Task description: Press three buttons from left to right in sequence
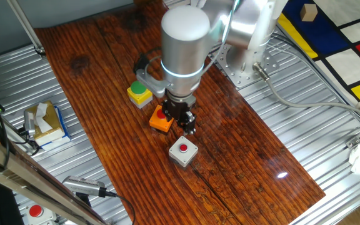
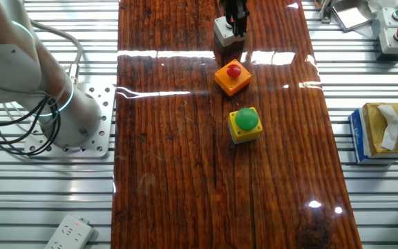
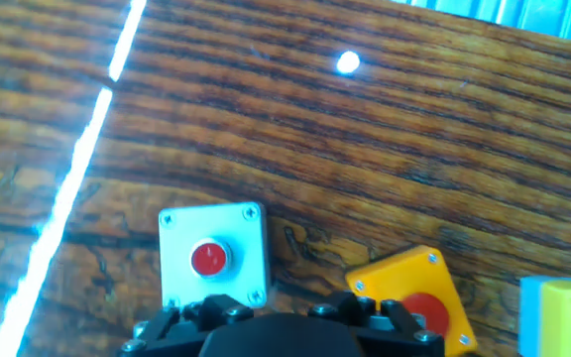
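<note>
We count three button boxes on the wooden bench [image 1: 242, 144], set in one slanted row. In one fixed view the row runs from upper left to lower right: the yellow box [image 1: 139, 94] with its green button, then the orange box [image 1: 161, 119] with a red button, then the grey box [image 1: 183, 151] with a red button. In the other fixed view the same row runs up the picture: yellow [image 2: 244, 124] lowest, orange [image 2: 232, 77] in the middle, grey [image 2: 225, 30] at the top edge. All three are square, with no long axis, and their buttons face straight up. The orange box sits turned, its corners pointing along the row; the grey one lies nearly square to the hand view.

The end effector [image 1: 185, 120] hangs between the orange and grey boxes, partly covering the orange one in one fixed view. In the hand view only its dark body shows along the bottom edge, so we cannot tell whether the fingers are apart or together.

Off the wood, we see one tissue box [image 2: 385, 131], one white power strip [image 2: 70, 233] and one more button box [image 2: 394, 28] on the metal slats.
</note>
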Controlling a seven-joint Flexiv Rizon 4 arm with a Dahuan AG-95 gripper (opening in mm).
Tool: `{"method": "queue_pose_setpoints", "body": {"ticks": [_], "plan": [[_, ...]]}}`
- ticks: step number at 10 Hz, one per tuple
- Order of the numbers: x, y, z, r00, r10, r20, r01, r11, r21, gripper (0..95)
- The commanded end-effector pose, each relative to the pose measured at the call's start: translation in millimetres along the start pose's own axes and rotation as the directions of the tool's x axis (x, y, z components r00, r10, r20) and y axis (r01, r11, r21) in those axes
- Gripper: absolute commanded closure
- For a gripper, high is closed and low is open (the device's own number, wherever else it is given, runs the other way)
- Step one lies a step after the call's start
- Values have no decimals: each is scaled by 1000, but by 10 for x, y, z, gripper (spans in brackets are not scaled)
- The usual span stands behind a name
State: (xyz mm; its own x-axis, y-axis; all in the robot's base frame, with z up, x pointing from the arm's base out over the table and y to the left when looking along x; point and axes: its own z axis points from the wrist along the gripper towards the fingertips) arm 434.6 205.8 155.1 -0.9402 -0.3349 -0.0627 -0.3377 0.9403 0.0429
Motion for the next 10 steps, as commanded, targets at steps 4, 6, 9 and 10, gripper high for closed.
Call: {"method": "queue_pose_setpoints", "body": {"ticks": [4,6,9,10], "plan": [[239,164,-279,998,31,-62,-33,999,-34,950],[262,215,-332,997,57,-54,-60,996,-59,950],[249,242,-334,996,71,-57,-74,996,-49,950],[244,244,-330,996,68,-58,-71,996,-47,950]]}}
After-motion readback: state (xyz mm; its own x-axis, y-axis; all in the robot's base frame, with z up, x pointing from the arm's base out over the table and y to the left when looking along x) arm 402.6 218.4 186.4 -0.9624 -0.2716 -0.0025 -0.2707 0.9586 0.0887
